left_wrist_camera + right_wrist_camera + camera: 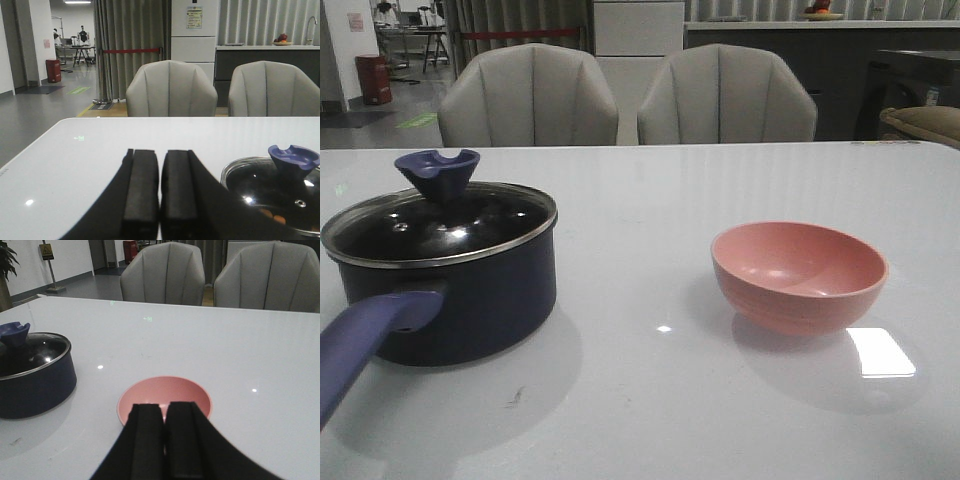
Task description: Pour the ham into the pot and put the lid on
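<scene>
1. The pot stood on the white table, toward the robot's left, its long handle pointing back toward the robot.
2. The lid sat flat on the pot, rim on rim, with the notched knob upright in the middle.
3. Through the glass, in the left wrist view, a few orange pieces of ham lay inside the pot.
4. The pink bowl stood upright on the table toward the robot's right, well apart from the pot, and looked bare inside.
5. The left gripper hung above the table just beside the pot, its jaws drawn together with only a thin slit between them and nothing held.
6. The right gripper hung high above the table, well back from the bowl, its jaws likewise closed to a narrow slit and holding nothing.
7. Two grey chairs stood behind the far edge of the table.
</scene>
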Tool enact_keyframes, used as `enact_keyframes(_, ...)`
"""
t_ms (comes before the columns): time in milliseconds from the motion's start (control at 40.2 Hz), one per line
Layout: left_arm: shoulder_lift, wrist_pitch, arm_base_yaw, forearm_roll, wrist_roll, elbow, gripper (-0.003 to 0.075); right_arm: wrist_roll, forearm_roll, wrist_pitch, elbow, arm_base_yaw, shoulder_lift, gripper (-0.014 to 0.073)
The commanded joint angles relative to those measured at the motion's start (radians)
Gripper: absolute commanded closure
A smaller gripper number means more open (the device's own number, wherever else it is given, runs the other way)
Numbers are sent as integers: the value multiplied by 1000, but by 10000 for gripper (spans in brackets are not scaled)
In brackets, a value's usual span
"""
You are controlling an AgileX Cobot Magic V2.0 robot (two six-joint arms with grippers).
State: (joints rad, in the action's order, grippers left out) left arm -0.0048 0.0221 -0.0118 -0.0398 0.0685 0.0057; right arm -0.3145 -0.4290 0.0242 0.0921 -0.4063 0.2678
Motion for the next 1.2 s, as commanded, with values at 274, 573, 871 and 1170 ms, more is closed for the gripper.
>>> enact_keyframes(274,-19,75,0,11,-3,19,606,-12,0,85,26,0,7,444)
enact_keyframes(573,-19,75,0,11,-3,19,606,-12,0,85,26,0,7,444)
enact_keyframes(871,-19,75,0,11,-3,19,606,-12,8,85,4,4,3,444)
enact_keyframes(1170,-19,75,0,11,-3,19,606,159,293,-19,-44,197,-193,444)
